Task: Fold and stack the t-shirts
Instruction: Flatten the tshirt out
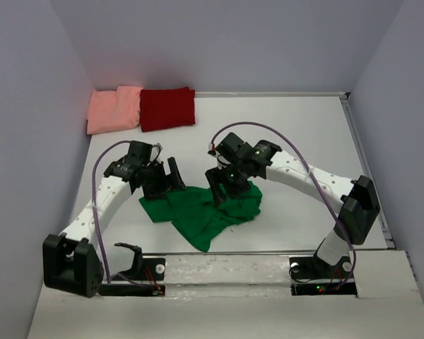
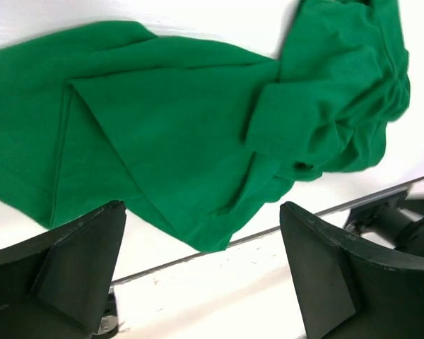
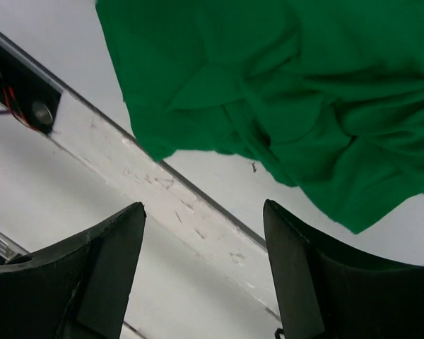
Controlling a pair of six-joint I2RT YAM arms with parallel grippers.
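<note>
The bright green t-shirt (image 1: 201,212) lies crumpled and partly spread on the white table near its front edge, one corner pointing toward the front rail. My left gripper (image 1: 164,180) hovers open just above its left side, with nothing between the fingers. My right gripper (image 1: 225,187) hovers open over its upper right part, also holding nothing. The left wrist view shows the green t-shirt (image 2: 177,120) creased and folded over beyond the open left gripper (image 2: 201,206). In the right wrist view its bunched folds (image 3: 290,85) lie beyond the open right gripper (image 3: 203,205). A folded salmon-pink t-shirt (image 1: 114,109) and a folded dark red t-shirt (image 1: 167,108) lie side by side at the back left.
A white raised strip (image 1: 226,265) runs along the table's front edge between the two arm bases. Grey walls close in the left, back and right sides. A metal rail (image 1: 367,176) borders the table on the right.
</note>
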